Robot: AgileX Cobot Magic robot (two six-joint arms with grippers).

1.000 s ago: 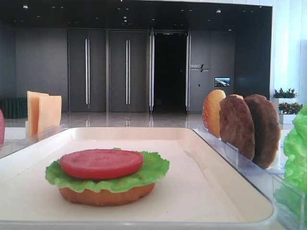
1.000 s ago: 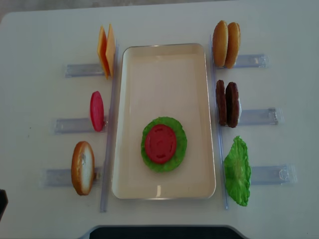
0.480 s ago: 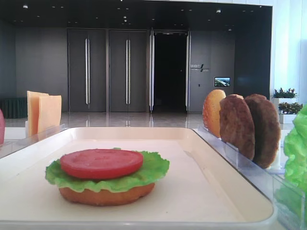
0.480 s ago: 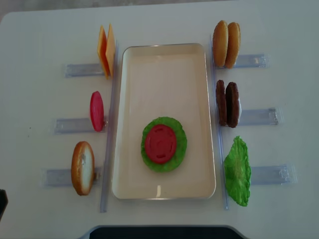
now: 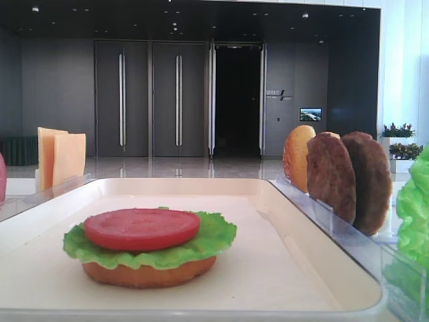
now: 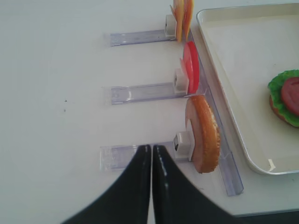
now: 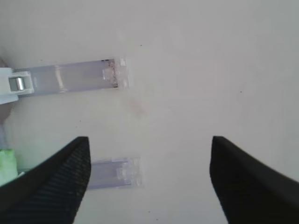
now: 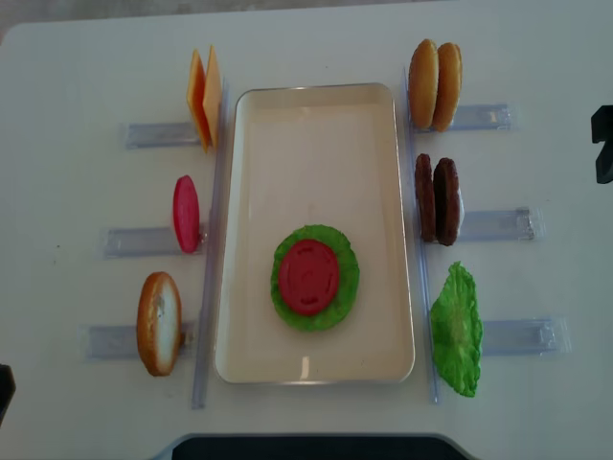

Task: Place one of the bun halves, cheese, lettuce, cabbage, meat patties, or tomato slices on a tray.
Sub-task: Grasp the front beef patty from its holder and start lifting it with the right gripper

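Cream tray (image 8: 316, 144): far half bare.

Low front view: bun half (image 5: 149, 274) on the tray (image 5: 281, 268) is mostly hidden under the lettuce (image 5: 201, 245) and tomato slice (image 5: 142, 228); from overhead it cannot be seen at all. Spare lettuce leaf (image 5: 414, 215) is cut by the right edge, spare tomato slice (image 5: 2, 178) by the left edge. Right gripper (image 8: 603, 144) is only a dark sliver at the overhead view's right edge. Right wrist view: fingers (image 7: 56, 182) cropped at the bottom, blurred. Left fingers (image 6: 140, 186) likewise cropped.
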